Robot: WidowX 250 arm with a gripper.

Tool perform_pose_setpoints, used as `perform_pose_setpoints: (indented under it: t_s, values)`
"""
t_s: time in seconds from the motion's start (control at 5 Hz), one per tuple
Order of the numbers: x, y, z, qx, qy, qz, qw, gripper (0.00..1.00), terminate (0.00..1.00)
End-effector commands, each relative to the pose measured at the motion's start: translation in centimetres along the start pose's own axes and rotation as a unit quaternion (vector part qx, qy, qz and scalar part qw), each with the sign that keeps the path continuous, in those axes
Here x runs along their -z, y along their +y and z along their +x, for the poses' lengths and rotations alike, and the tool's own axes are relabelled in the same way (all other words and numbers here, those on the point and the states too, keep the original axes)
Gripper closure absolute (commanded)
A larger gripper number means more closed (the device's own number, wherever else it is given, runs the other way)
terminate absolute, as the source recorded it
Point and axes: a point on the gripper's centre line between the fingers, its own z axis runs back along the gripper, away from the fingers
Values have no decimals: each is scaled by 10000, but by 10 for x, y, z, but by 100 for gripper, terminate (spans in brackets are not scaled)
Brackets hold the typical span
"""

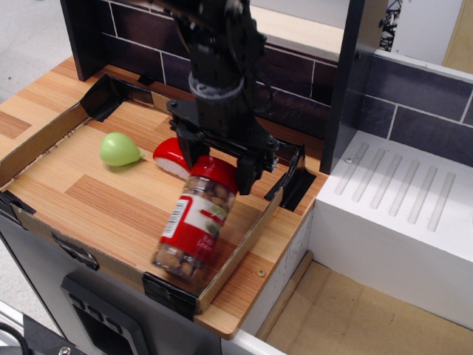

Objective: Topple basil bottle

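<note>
The basil bottle (pixel 196 225), a clear jar with a red cap and red-white-green label, leans steeply to the right in the front right of the wooden tray (pixel 66 185). Its base is near the tray's front wall and its cap is up under my gripper. My black gripper (pixel 216 164) points down over the cap, with one finger on each side of it. The jaws stand apart around the cap; whether they squeeze it I cannot tell.
A green pear-shaped toy (pixel 120 149) lies at the tray's left. A small red-and-white toy (pixel 171 156) lies just left of my gripper. A dark brick wall (pixel 295 96) stands behind. A white ridged drainer (pixel 403 200) sits to the right.
</note>
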Motion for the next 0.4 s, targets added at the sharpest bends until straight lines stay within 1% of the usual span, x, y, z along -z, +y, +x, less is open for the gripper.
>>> perform_pose_setpoints:
  t_s: [0.0, 0.2]
  values:
    - [-2, -4, 27, -194, -820, 88, 9964, 100, 0]
    - [-3, -4, 26, -254, -736, 122, 9969, 100, 0]
